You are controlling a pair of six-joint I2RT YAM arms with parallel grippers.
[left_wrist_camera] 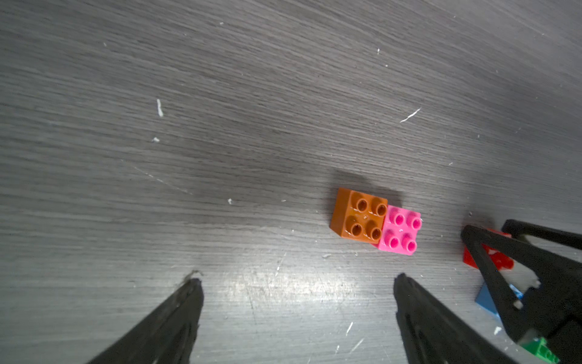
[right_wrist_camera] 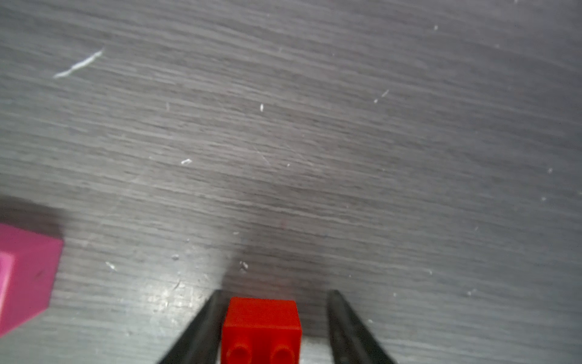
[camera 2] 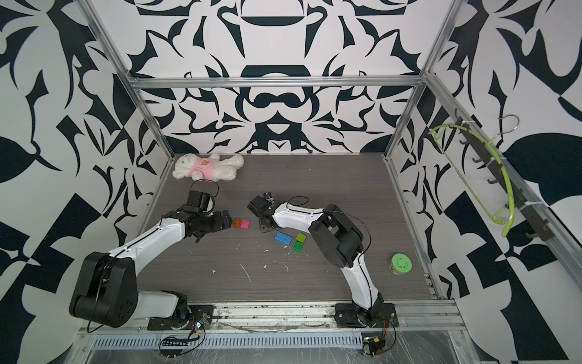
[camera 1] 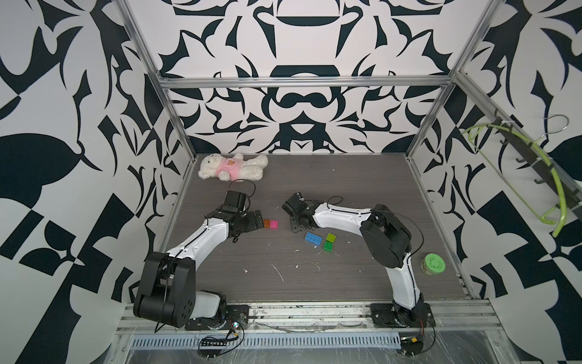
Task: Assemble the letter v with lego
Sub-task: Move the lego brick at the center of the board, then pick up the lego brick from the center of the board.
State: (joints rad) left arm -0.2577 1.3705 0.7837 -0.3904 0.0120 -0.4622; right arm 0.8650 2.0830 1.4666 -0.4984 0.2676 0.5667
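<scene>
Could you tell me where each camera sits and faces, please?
Both top views: high in front, looking down on the table; left arm and right arm show.
Left wrist: above left end effector, facing orange brick and pink brick.
Right wrist: above right end effector, facing red brick between its fingers.
Wrist views share pink brick, red brick.

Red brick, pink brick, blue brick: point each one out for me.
red brick (right_wrist_camera: 263,313), right wrist view, plain side face.
pink brick (left_wrist_camera: 400,231), left wrist view, middle of studded top.
blue brick (camera 1: 313,238), a top view, studded top.
</scene>
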